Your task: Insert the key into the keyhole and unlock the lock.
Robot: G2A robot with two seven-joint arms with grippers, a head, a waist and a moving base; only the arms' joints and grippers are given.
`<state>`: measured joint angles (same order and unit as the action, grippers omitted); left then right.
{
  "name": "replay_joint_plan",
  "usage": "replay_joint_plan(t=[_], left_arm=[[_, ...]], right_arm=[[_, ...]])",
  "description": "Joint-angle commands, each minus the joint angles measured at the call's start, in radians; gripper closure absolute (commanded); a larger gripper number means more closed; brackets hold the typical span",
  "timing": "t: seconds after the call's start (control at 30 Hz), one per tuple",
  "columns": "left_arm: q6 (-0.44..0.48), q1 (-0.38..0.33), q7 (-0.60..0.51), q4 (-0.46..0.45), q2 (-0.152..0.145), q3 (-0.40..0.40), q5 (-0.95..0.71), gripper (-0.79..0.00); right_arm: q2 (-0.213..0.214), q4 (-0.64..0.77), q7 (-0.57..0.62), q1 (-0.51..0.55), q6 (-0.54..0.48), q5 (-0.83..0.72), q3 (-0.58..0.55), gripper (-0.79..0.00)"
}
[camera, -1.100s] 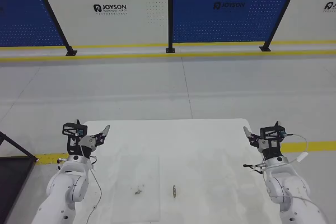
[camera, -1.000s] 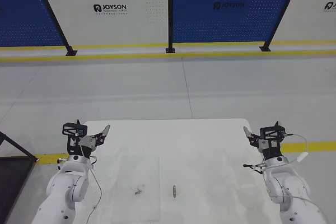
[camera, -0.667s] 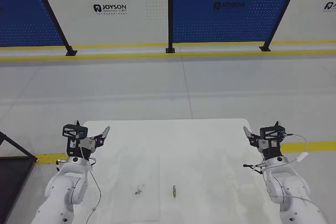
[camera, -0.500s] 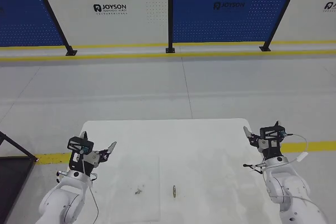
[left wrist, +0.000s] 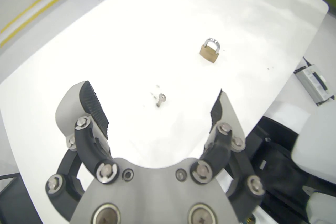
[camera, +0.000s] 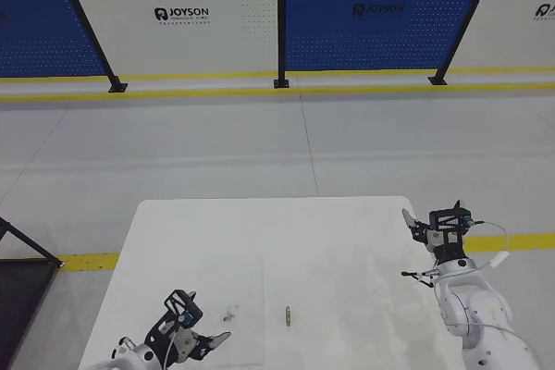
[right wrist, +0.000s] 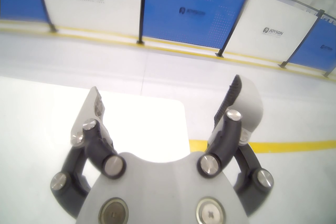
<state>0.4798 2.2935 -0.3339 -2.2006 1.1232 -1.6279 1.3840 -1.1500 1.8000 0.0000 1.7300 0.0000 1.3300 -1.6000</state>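
Observation:
A small silver key [camera: 228,316] lies on the white table [camera: 333,240] near its front edge. A brass padlock [camera: 286,316] with a silver shackle lies a little to its right. My left gripper [camera: 208,340] hovers low at the front left, just short of the key, and it is open. In the left wrist view the key [left wrist: 160,99] sits on the table between and just beyond the spread fingers, with the padlock [left wrist: 210,51] farther out; the gripper [left wrist: 152,89] holds nothing. My right gripper [camera: 414,226] is at the table's right edge, open [right wrist: 165,86] and holding nothing.
A faint rectangular mat area [camera: 231,277] lies under the key. A grey box [left wrist: 313,83] sits beyond the table's edge. A dark frame [camera: 9,240] stands to the left of the table. Blue and white fence panels [camera: 370,32] line the far floor.
My left arm has swung from the table's back left corner down to the front left, bringing its open gripper close to the key. The right arm, key and padlock have not moved.

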Motion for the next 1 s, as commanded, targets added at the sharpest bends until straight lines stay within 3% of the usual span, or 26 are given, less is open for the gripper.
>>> replay_joint_plan(t=[0.0, 0.17, 0.37, 0.4, 0.43, 0.6, 0.67, 0.7, 0.73, 0.87, 0.97], left_arm=[[-0.026, -0.029, -0.096, 0.013, 0.002, 0.038, -0.083, -0.785], [-0.240, -0.130, -0.244, 0.064, 0.017, 0.132, -0.133, -0.785], [-0.305, -0.203, -0.315, 0.127, 0.024, 0.234, -0.095, -0.773], [-0.317, -0.210, -0.320, 0.132, 0.025, 0.244, -0.090, -0.625], [-0.332, -0.214, -0.324, 0.139, 0.026, 0.254, -0.082, -0.563], [-0.371, -0.245, -0.337, 0.176, 0.030, 0.301, -0.052, -0.570], [-0.381, -0.255, -0.335, 0.191, 0.031, 0.310, -0.050, -0.665], [-0.385, -0.260, -0.331, 0.199, 0.032, 0.313, -0.053, -0.653], [-0.387, -0.265, -0.329, 0.206, 0.032, 0.315, -0.054, -0.597], [-0.407, -0.273, -0.317, 0.225, 0.032, 0.318, -0.034, -0.545], [-0.429, -0.275, -0.298, 0.238, 0.032, 0.329, -0.007, -0.388]], right_arm=[[0.000, 0.000, 0.000, 0.000, 0.000, 0.000, 0.000, -0.785], [0.000, 0.000, 0.000, 0.000, 0.000, 0.000, 0.000, -0.785], [0.000, 0.000, 0.000, 0.000, 0.000, 0.000, 0.000, -0.785], [0.000, 0.000, 0.000, 0.000, 0.000, 0.000, 0.000, -0.785], [0.000, 0.000, 0.000, 0.000, 0.000, 0.000, 0.000, -0.785], [0.000, 0.000, 0.000, 0.000, 0.000, 0.000, 0.000, -0.785], [0.000, 0.000, 0.000, 0.000, 0.000, 0.000, 0.000, -0.785], [0.000, 0.000, 0.000, 0.000, 0.000, 0.000, 0.000, -0.785], [0.000, 0.000, 0.000, 0.000, 0.000, 0.000, 0.000, -0.785], [0.000, 0.000, 0.000, 0.000, 0.000, 0.000, 0.000, -0.785], [0.000, 0.000, 0.000, 0.000, 0.000, 0.000, 0.000, -0.785]])
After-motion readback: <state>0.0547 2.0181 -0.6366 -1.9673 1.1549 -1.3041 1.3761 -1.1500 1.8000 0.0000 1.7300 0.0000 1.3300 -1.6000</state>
